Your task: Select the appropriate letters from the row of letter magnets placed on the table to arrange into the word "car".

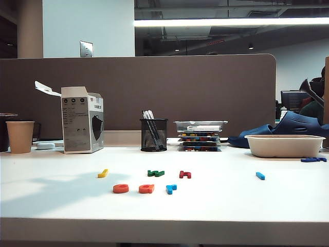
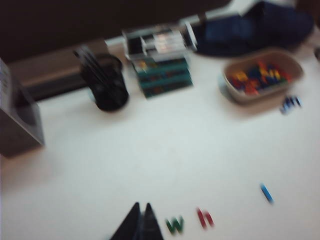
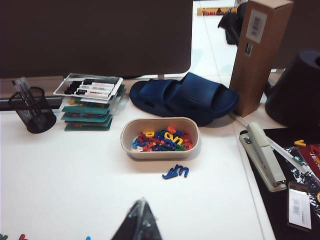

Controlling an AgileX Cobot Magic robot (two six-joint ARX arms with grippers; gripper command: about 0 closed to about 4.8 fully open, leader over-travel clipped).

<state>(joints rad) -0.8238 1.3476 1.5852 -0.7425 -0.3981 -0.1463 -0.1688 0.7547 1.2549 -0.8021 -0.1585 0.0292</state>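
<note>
The appropriate letters lie in a short row near the front edge of the table point(image 1: 56, 170), about mid-width: the orange-red "c" point(image 1: 121, 189), the orange "a" point(image 1: 146, 189) just beside it and the light blue "r" point(image 1: 171, 188) last. A little farther from the front edge lie the yellow letter point(image 1: 103, 174), the green letter point(image 1: 156, 173) and the dark red letter point(image 1: 185, 175), and the blue bar-shaped letter point(image 1: 260, 176) lies well apart toward the right edge.

Neither arm shows in the exterior view. The left gripper point(image 2: 141, 222) appears only in its own wrist view, which is blurred: its dark fingertips are pressed together, holding nothing, above the table just beside the green letter and near the dark red one. The right gripper point(image 3: 141, 220) appears only in its wrist view, fingers drawn to a closed point, empty, raised over bare table short of the beige tray point(image 3: 127, 147) of mixed letters.

Along the back edge stand a paper cup point(image 1: 20, 136), a grey carton point(image 1: 81, 120), a black mesh pen holder point(image 1: 153, 135) and a stack of trays point(image 1: 200, 136). A blue letter cluster point(image 3: 175, 172) lies just beside the beige tray. Blue slippers point(image 3: 182, 97) lie behind the tray. At the right edge there is a stapler point(image 3: 263, 155) and a brown box point(image 3: 260, 55). Nothing stands between either gripper and the letters.
</note>
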